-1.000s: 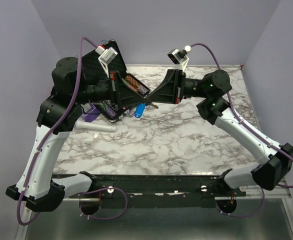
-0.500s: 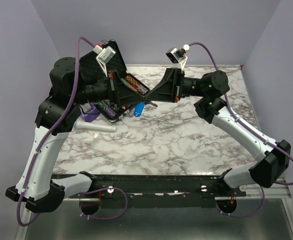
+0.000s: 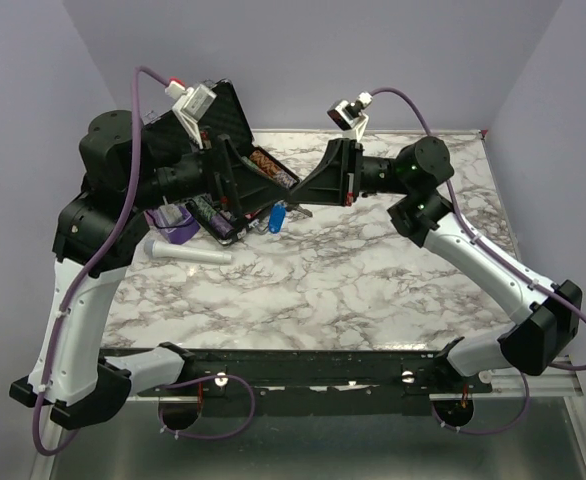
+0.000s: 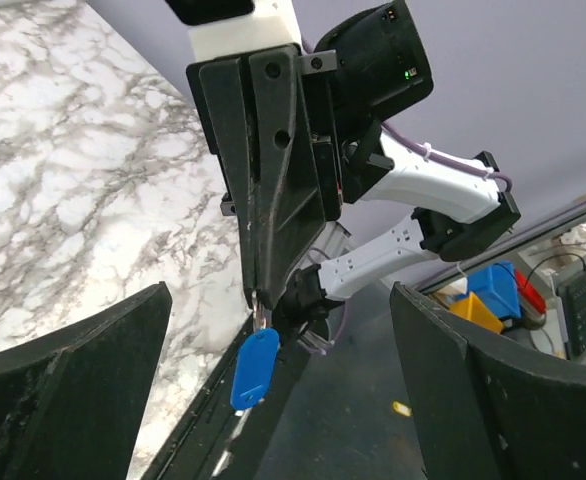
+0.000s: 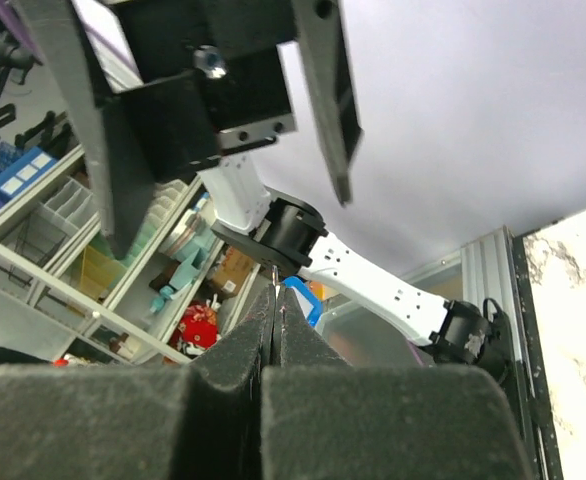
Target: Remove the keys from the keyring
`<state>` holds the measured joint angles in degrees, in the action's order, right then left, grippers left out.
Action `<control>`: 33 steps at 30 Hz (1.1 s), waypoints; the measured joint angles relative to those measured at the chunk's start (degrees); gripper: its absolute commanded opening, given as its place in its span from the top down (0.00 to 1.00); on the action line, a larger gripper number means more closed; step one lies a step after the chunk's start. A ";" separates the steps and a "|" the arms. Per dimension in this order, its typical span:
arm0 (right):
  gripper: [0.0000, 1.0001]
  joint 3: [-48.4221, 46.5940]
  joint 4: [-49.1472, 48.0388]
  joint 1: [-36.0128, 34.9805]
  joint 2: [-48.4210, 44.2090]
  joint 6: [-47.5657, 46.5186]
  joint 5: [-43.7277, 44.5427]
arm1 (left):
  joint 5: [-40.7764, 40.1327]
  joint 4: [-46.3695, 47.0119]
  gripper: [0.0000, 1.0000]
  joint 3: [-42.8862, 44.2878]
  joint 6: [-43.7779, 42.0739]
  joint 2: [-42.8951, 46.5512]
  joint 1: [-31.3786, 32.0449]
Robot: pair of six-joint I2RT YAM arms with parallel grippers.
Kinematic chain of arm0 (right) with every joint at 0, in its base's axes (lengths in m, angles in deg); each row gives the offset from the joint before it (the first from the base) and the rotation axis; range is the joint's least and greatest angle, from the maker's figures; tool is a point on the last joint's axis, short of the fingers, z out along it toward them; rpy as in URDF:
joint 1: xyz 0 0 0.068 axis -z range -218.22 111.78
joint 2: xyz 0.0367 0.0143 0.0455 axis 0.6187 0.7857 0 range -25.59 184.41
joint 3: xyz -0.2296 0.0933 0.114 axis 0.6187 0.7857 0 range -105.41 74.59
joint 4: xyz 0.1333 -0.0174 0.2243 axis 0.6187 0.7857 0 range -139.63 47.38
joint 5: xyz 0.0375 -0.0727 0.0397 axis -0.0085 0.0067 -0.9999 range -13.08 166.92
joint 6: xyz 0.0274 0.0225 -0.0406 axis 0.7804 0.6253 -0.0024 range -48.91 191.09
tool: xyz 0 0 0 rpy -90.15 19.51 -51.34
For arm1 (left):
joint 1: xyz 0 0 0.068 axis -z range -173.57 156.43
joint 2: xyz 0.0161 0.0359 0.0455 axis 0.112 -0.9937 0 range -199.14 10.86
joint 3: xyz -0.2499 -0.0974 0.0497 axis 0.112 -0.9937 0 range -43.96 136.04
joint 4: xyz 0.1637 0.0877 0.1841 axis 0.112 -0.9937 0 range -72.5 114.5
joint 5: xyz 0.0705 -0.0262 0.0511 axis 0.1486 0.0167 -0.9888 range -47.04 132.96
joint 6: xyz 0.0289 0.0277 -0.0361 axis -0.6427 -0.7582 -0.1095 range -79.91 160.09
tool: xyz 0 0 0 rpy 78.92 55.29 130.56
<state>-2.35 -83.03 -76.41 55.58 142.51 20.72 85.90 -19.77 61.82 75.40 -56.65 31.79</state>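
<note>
Two grippers faced each other above the marble table [image 3: 373, 280]. The right gripper [image 3: 295, 207] had its fingers pressed together on the keyring [image 4: 261, 318] (its wrist view showed only a thin sliver of metal at the tips). The blue tag [image 4: 255, 368] dangled below, off the tabletop. The left gripper [image 4: 278, 290] stood spread wide, one finger on either side of the ring, well apart from it. The keys were too small to make out.

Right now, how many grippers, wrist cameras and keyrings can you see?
grippers: 2, the left gripper and the right gripper
wrist cameras: 2, the left wrist camera and the right wrist camera
keyring with its blue tag: 1
total: 5
</note>
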 measured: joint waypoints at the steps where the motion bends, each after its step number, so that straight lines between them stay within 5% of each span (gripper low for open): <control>1: 0.99 -0.13 1.68 0.00 -0.11 -0.83 0.02 | -0.44 -0.55 0.01 0.92 -0.61 0.00 -0.28; 12: 0.99 -2.91 26.71 0.00 -2.67 -12.04 7.43 | -5.55 -4.39 0.03 -2.73 -4.72 2.97 -2.43; 22: 0.99 -14.40 60.15 0.00 -3.45 -22.71 31.43 | -10.69 -6.91 0.01 -14.95 -4.83 9.88 -0.81; 28: 0.99 -10.97 65.94 0.02 -9.18 -23.91 40.11 | -13.14 -4.17 0.01 -19.58 -3.80 13.07 -0.72; 33: 0.99 -1.42 59.84 0.07 -15.39 -22.38 39.76 | -11.93 -0.63 0.01 -27.15 -0.96 17.03 -4.81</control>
<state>-3.77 -23.19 -76.35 40.19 120.13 60.48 73.96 -20.40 34.67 74.44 -39.62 26.99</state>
